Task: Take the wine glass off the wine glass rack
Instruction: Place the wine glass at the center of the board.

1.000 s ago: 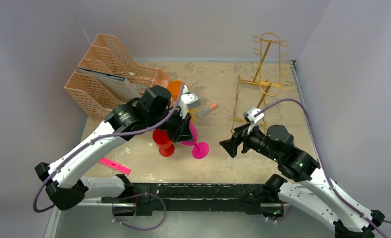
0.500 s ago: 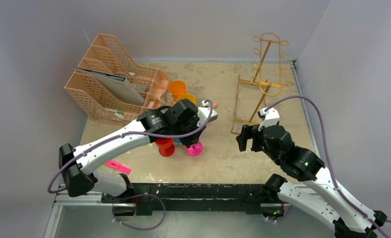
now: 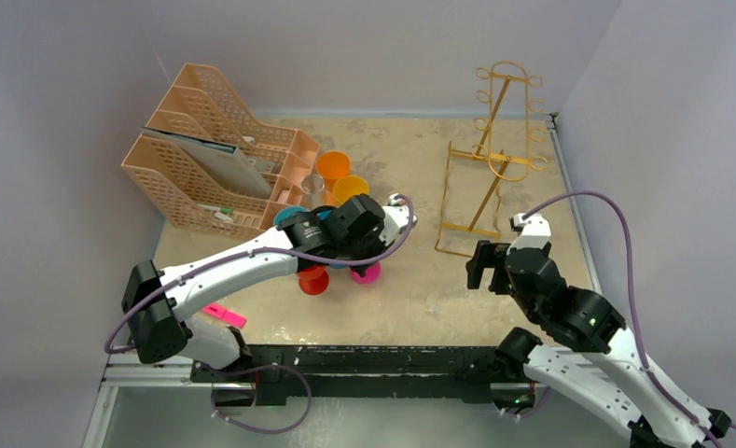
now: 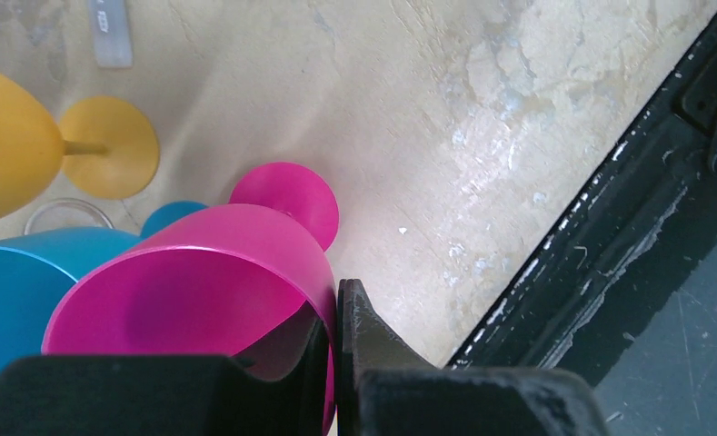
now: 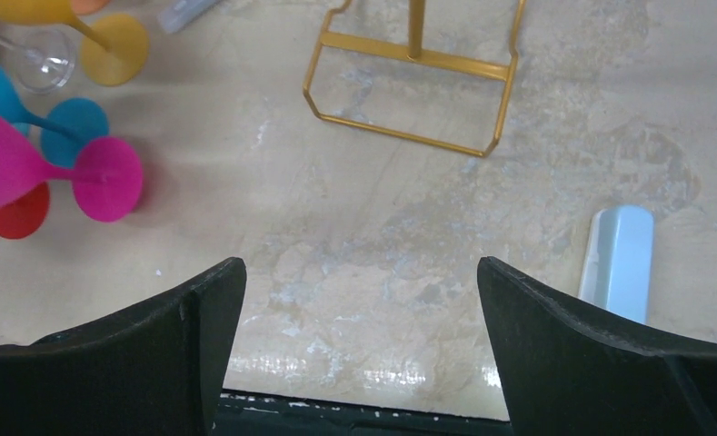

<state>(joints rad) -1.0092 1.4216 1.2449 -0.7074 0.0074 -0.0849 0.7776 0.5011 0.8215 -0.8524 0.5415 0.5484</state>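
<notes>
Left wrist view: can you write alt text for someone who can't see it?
The left gripper pinches the rim of a pink wine glass above a beige table. A blue glass and a yellow glass are at left.

Left of the wine glass rack (image 3: 489, 154) bare table (image 3: 420, 280) lies open — up to the cluster of coloured glasses (image 3: 350, 189). In front of it, free but for a pale blue bar (image 5: 616, 263); a wall (image 3: 644, 112) close on its right.
</notes>
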